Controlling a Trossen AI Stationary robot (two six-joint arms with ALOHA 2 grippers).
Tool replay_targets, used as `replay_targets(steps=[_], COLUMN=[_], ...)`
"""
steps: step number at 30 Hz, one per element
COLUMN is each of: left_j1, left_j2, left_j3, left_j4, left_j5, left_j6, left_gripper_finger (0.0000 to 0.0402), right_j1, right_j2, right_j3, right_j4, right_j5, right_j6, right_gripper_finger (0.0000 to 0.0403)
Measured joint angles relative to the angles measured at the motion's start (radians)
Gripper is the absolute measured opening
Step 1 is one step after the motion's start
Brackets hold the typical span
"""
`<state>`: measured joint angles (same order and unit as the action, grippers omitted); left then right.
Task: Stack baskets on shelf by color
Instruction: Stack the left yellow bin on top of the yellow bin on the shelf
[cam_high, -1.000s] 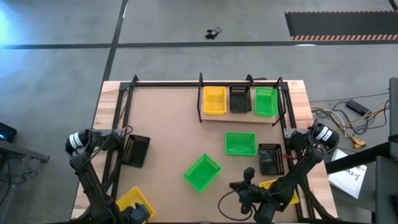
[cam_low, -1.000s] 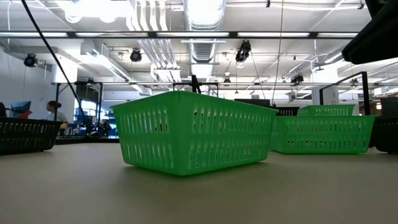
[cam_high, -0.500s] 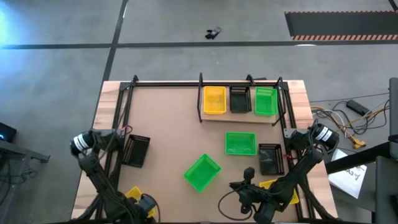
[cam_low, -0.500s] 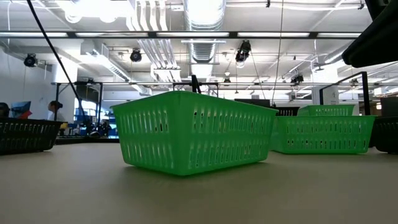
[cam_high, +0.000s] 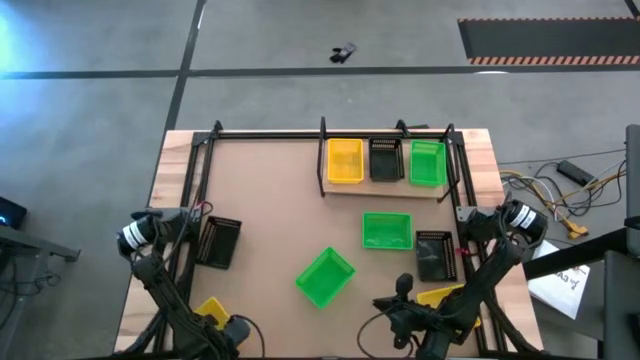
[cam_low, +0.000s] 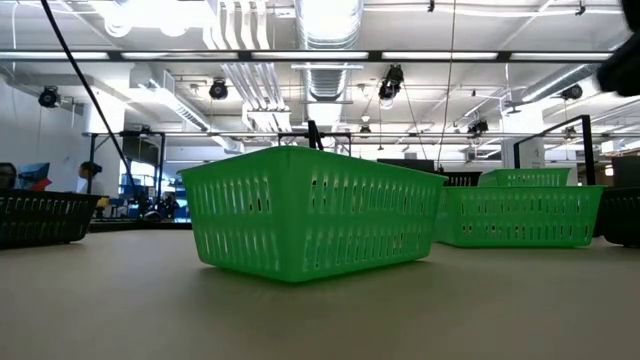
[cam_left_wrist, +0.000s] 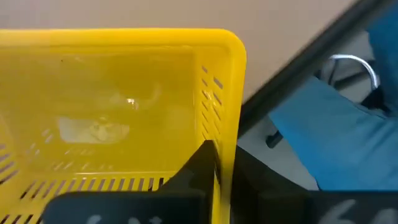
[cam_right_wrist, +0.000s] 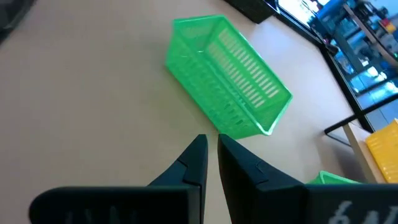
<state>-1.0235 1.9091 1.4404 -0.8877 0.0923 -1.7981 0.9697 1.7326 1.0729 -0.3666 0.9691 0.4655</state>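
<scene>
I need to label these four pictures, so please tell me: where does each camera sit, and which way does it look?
High: above the table, straight down; both arms, shelf.
Low: at tabletop height, level across; tilted green basket fills the middle, no gripper clear.
Left wrist: on the left arm, looking into a yellow basket; a dark finger at its wall.
Right wrist: on the right arm, right gripper nearly closed, aimed at the same green basket, shared with high and low views.

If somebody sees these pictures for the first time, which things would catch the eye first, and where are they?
The tilted green basket stands alone on the open tabletop and fills the low view. At the table's far edge, the shelf holds a neat row: a yellow basket, a black basket and another green basket. At the near left corner, the left pincer grips the rim of a second yellow basket.
</scene>
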Motion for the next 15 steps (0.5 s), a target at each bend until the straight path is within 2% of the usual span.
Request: replay_targets(steps=[6, 10, 13, 15], left_j1=[0.09, 0.198, 0.292, 0.364], left_j2=[0.0, 0.0, 0.0, -0.001], left_j3=[0.098, 0.217, 0.325, 0.389], left_j4=[-0.015, -0.134, -0.25, -0.267], left_j5=[-0.008, -0.024, -0.111, -0.172], left_j6=[0.28, 0.548, 0.781, 0.947], left_gripper_finger=[0.0001, 0.0, 0.0, 0.0], right_j1=[0.076, 0.116, 0.128, 0.128], right_j2=[-0.028, -0.044, -0.05, -0.05], right_j3=[0.0, 0.0, 0.0, 0.0], right_j4=[-0.018, -0.021, -0.022, -0.023], right_j5=[0.002, 0.002, 0.008, 0.009], right_j6=[0.004, 0.014, 0.045, 0.063], right_gripper_finger=[0.003, 0.003, 0.003, 0.003])
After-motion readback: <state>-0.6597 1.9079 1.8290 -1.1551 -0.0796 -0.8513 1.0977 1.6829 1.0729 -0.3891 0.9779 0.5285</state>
